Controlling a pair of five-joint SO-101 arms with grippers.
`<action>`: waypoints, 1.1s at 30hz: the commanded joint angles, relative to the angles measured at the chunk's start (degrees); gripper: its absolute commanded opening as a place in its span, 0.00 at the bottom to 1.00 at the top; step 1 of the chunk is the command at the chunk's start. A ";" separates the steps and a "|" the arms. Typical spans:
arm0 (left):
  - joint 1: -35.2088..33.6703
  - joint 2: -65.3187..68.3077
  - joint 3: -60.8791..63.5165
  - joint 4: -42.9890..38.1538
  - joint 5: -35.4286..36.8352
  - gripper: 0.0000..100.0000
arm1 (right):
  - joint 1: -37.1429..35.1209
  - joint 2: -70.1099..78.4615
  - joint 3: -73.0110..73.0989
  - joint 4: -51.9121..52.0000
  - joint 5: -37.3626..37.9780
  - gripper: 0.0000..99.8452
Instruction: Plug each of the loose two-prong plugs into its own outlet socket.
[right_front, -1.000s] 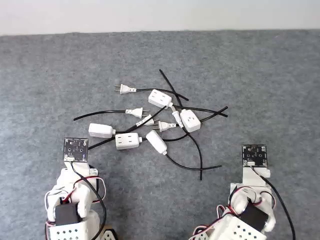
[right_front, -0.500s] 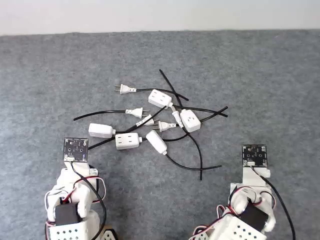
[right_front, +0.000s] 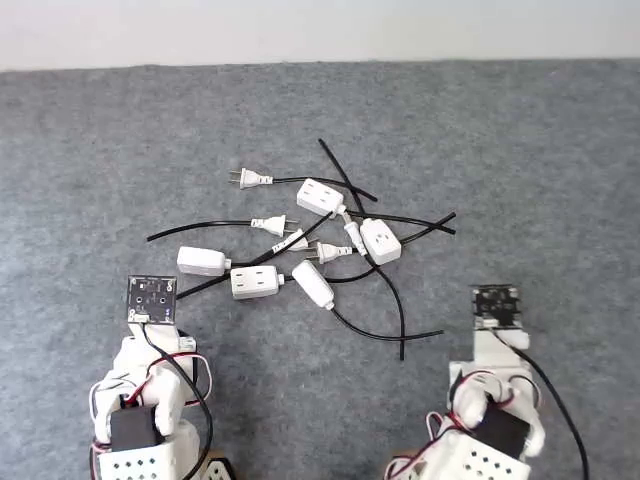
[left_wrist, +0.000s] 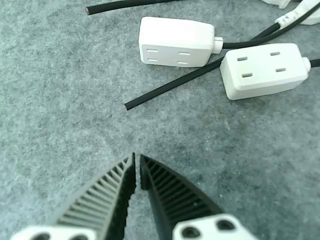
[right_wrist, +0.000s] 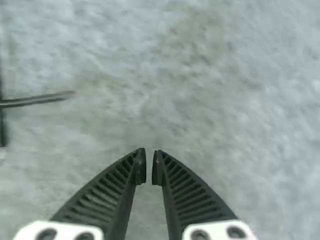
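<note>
Right end effector (right_wrist: 148, 166) slightly nearer cord end (right_wrist: 40, 98)

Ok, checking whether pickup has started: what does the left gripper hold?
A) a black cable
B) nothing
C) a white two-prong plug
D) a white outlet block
B: the left gripper is shut and empty over the grey felt mat, short of a white rectangular outlet block.

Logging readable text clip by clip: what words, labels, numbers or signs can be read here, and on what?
None can be read.
White cable tag: any print too small to read.
Outlet block and second outlet block: no print seen.
Camera board: marks too small to read.
</note>
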 joint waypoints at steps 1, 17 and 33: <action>-0.44 -0.70 -0.92 0.18 -0.26 0.02 | -4.88 -0.22 0.97 0.40 -0.88 0.03; -0.62 -0.70 -0.92 -8.53 -0.62 0.02 | -16.84 -0.31 0.09 -2.33 -0.79 0.04; -0.18 -0.26 -11.56 -4.04 1.67 0.02 | -19.47 0.40 -6.77 -11.91 -8.79 0.04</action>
